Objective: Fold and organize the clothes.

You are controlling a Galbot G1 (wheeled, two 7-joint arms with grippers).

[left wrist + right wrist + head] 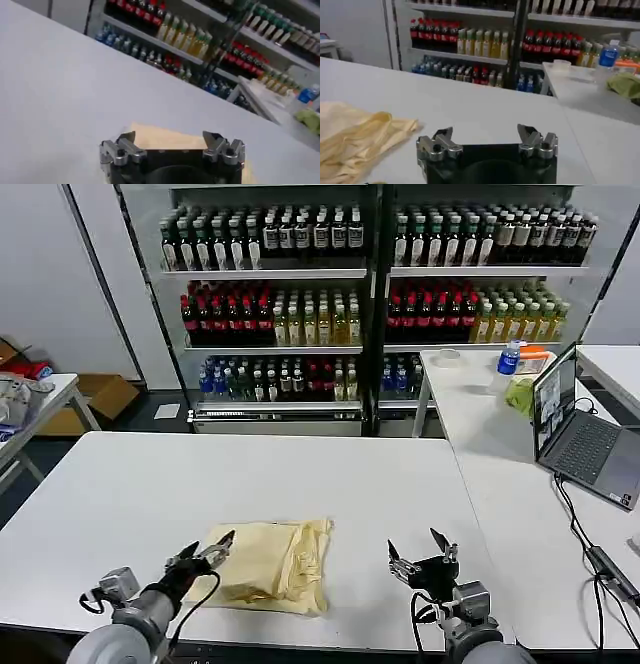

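The clothes, one pale cream-yellow T-shirt (pixel 270 564), lie bunched and partly folded on the white table (pixel 150 484), near its front edge. The shirt's right side is rumpled into ridges. My left gripper (pixel 210 550) hovers at the shirt's near left edge, open, with nothing between its fingers. In the left wrist view the shirt (pixel 160 139) lies just beyond the open left gripper (pixel 169 137). My right gripper (pixel 422 556) is open over bare table, well to the right of the shirt. In the right wrist view the shirt (pixel 355 137) lies off to the side of the open right gripper (pixel 484 131).
A second white table (pixel 500 444) adjoins on the right. It carries an open laptop (pixel 585 434), a yellow-green cloth (pixel 520 396), a blue bottle (pixel 509 359) and cables (pixel 600 559). Shelves of bottles (pixel 300 284) stand behind.
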